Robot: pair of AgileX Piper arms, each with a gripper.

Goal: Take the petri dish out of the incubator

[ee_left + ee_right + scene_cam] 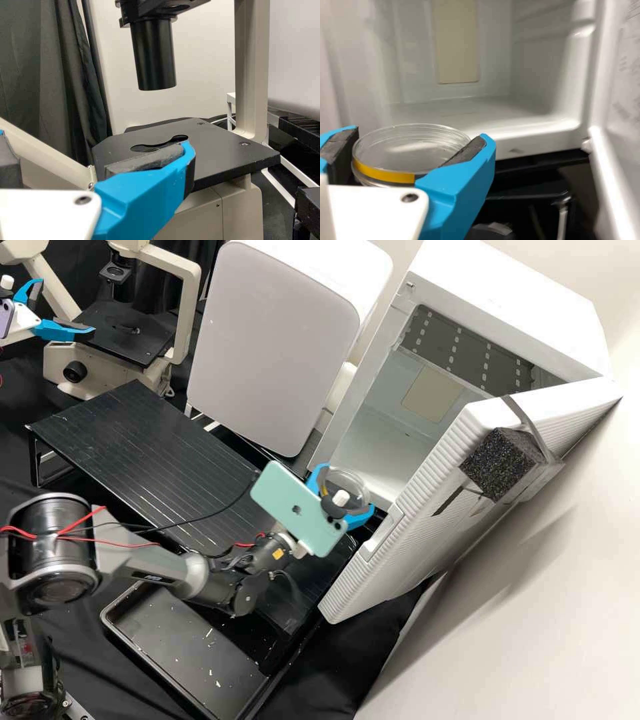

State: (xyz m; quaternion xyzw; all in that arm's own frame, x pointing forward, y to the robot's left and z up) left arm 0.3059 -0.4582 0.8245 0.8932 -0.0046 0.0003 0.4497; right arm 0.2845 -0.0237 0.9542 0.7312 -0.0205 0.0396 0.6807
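Your right gripper (417, 134) is part-closed on the petri dish (402, 150), gripping opposite sides – dish just outside the mouth of the incubator (507, 313), so you likely need only back away, clear of the open door (413, 520)

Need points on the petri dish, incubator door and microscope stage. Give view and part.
petri dish (406, 148): right wrist view, clear round top
incubator door (427, 527): high view, ridged outer face
microscope stage (220, 150): left wrist view, bare black plate

Bright light, soft shadows on the wall (520, 627), glare along the incubator sill (540, 129)
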